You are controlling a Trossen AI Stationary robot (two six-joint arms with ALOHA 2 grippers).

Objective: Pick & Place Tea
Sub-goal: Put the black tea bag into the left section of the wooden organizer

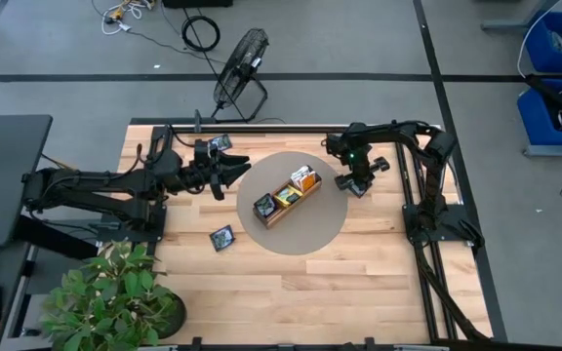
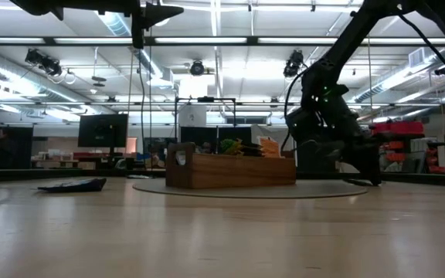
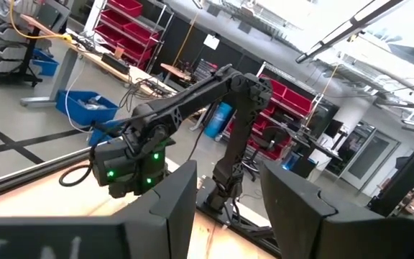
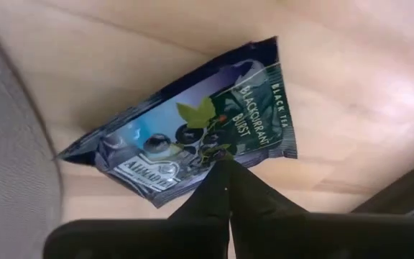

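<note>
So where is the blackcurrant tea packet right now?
The blackcurrant tea packet is lying under the shut right pincer, on the wooden table, just right of the round mat holding the tray.

A brown wooden tray (image 1: 286,198) lies slantwise at the middle of a round grey mat (image 1: 320,229) on the counter (image 1: 291,292). A leafy potted plant (image 1: 115,292) stands at the counter's corner well apart from the tray, a black fan (image 1: 240,70) sits on the floor beyond the counter's far edge, and blue bins (image 1: 559,68) stand farther off to the side.
</note>
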